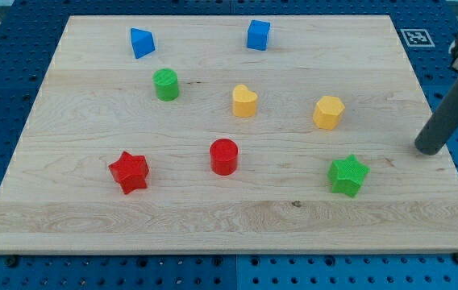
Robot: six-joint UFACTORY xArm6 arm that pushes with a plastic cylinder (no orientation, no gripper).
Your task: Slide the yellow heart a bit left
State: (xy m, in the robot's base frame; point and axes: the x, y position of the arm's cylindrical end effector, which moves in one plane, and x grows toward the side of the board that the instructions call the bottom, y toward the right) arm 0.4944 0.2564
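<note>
On the tabletop (213,217), my tip (429,150) stands at the 3 o'clock edge, well apart from the yellow heart (244,101) which lies near the middle, slightly toward 12 o'clock; no pincer is visible.

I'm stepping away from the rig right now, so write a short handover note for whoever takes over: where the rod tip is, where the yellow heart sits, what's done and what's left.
Tip: my tip rests near the board's right edge, touching no block.
Yellow heart: around the middle of the board, a little above centre, standing free.
Neighbours: the yellow hexagon lies between my tip and the heart; the green cylinder sits to the heart's left, the red cylinder below it.
Done: nothing visible yet; no contact with the heart.
Left: bring the tip round the hexagon to the heart's right side, then nudge it a bit left, stopping short of the green cylinder.
</note>
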